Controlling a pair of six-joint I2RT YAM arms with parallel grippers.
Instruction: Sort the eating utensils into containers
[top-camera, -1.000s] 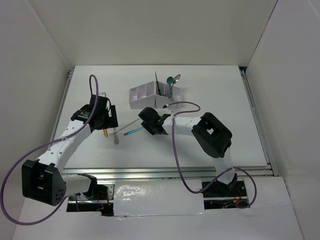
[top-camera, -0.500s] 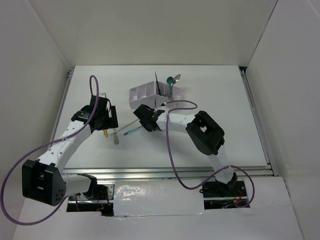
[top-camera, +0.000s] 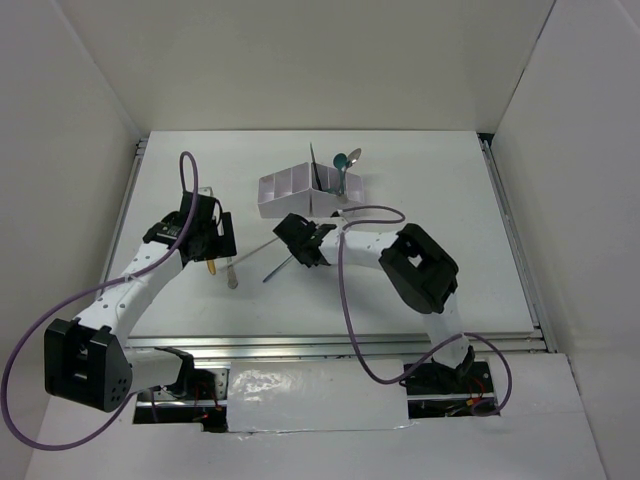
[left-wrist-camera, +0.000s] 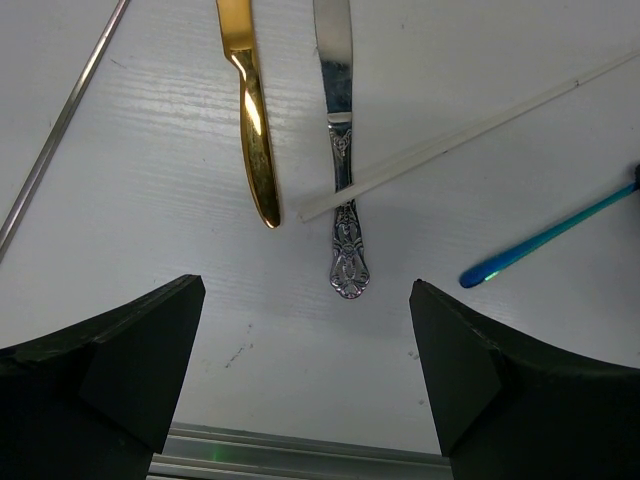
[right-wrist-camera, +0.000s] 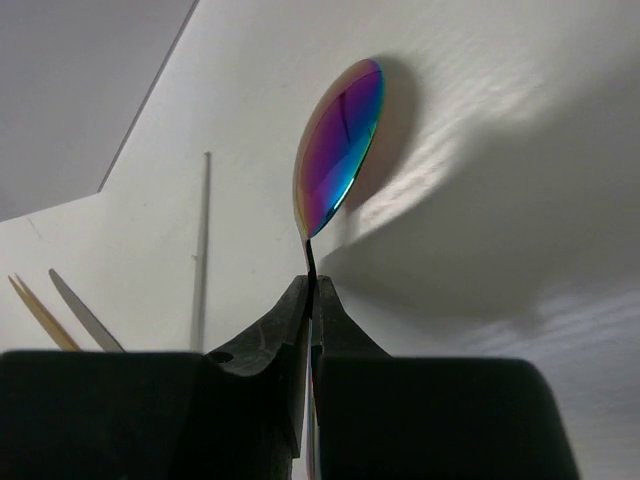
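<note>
My right gripper (right-wrist-camera: 312, 285) is shut on the thin neck of the iridescent purple-blue spoon (right-wrist-camera: 340, 150), whose bowl stands on edge just beyond the fingertips. From above, that gripper (top-camera: 302, 252) sits just in front of the white organizer box (top-camera: 290, 188), and the spoon's handle (top-camera: 278, 269) slants down-left from it. My left gripper (left-wrist-camera: 305, 290) hangs open over the table, nothing between its fingers. Just ahead of it lie a gold-handled piece (left-wrist-camera: 255, 130) and a silver knife (left-wrist-camera: 343, 200). A pale stick (left-wrist-camera: 470, 130) crosses the knife. The spoon's blue handle tip (left-wrist-camera: 530, 245) shows at right.
A teal spoon (top-camera: 342, 160), a silver spoon and a dark knife stand in the organizer's right end. A thin silver stick (left-wrist-camera: 55, 130) lies left of the gold piece. The table's metal front rail (left-wrist-camera: 300, 462) runs just below my left gripper.
My right gripper has closed on the iridescent spoon's neck, and the handle has swung from pointing left to slanting down-left. The left arm has not moved.
</note>
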